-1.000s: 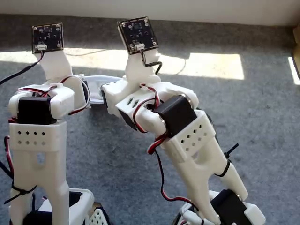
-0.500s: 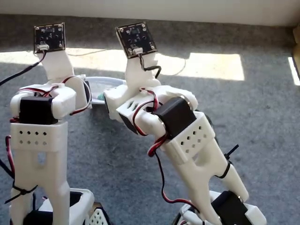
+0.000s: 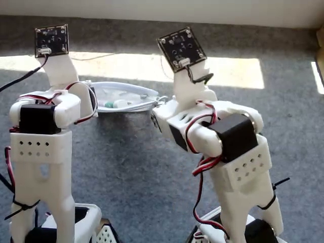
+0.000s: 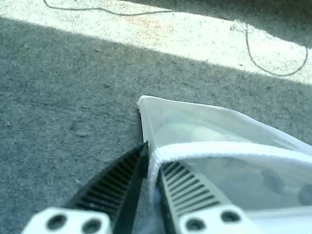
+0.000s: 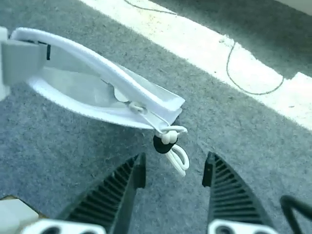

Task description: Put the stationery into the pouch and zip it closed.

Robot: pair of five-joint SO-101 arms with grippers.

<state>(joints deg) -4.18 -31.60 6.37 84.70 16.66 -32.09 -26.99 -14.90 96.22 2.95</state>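
A clear pouch (image 3: 126,96) with a white zip band lies on the grey carpet between the two arms. Green and white stationery (image 3: 110,105) shows through its side. My left gripper (image 4: 152,159) is shut on the zip band at one end of the pouch (image 4: 219,131). At the other end, the zip slider with its white cord pull (image 5: 169,141) hangs at the raised rim. My right gripper (image 5: 175,163) is open just short of that pull, not touching it. The pouch (image 5: 83,92) is still open.
A sunlit strip (image 3: 233,71) crosses the carpet behind the pouch, with a thin cable (image 5: 243,78) lying across it. A pale wall base (image 3: 202,10) runs along the far edge. Open carpet lies to the right of the right arm.
The right arm has swung to the right, off the pouch, and most of the pouch now shows. The left arm has kept still.
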